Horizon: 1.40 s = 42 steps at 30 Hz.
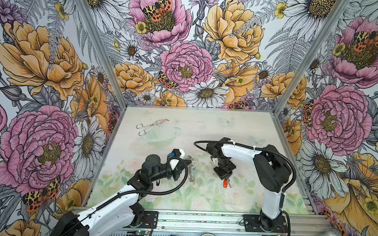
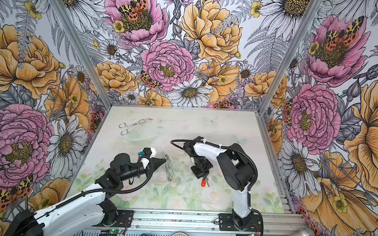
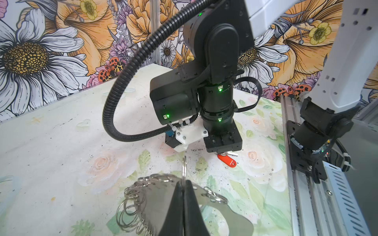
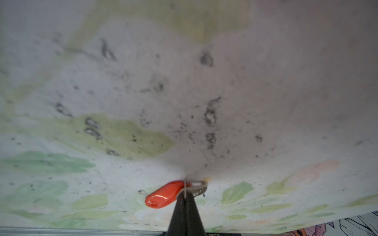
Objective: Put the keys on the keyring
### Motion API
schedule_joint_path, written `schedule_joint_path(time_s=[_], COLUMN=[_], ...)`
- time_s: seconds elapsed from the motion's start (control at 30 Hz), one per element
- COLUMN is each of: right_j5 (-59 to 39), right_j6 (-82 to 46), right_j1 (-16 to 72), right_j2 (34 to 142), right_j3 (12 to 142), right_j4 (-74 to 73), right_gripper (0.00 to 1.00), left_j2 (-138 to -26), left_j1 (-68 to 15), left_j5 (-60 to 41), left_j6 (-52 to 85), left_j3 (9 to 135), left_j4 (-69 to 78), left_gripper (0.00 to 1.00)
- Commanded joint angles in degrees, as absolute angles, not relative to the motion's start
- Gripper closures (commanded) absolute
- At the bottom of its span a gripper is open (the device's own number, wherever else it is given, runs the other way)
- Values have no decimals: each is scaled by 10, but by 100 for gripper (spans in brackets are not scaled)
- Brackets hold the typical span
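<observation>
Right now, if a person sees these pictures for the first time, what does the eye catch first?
The loud floral walls surround everything. The red tag of the keys stands out right of centre, its ring pinched by the shut right gripper. Left of it, the shut left gripper pinches a small ring of the grey keyring; silver tongs lie at the far left.

Bright, even light; soft shadows. In the right wrist view the surface [image 4: 143,81] is blurred, the keys [image 4: 173,192] sharper.
</observation>
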<state>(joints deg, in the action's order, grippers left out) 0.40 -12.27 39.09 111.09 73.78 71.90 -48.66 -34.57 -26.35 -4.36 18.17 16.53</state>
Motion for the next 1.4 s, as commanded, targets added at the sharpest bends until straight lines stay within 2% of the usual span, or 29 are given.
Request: schedule_joint_path(time_s=[0.0, 0.2, 0.33, 0.43, 0.53, 0.97, 1.37], right_j5=[10, 25, 38, 35, 16, -18, 5], right_j6=[-111, -107, -105, -105, -107, -174, -195], right_j1=[396, 396, 399, 399, 399, 393, 392], right_j2=[1123, 1142, 1129, 1105, 1076, 900, 911], right_j3=[765, 783, 788, 788, 781, 584, 530], right_j4=[738, 743, 737, 726, 709, 531, 461], right_gripper=[100, 99, 86, 79, 77, 82, 85], left_j2=[-489, -490, -490, -491, -491, -497, -498], left_j1=[-340, -339, -340, -339, -339, -339, -339], left_j5=[-266, -266, -267, -267, -267, -270, -269], left_j6=[-34, -34, -35, -34, -34, -34, -33], left_j3=[181, 181, 180, 181, 180, 181, 181], left_j4=[201, 202, 202, 203, 202, 206, 206], left_gripper=[100, 100, 100, 100, 100, 100, 100])
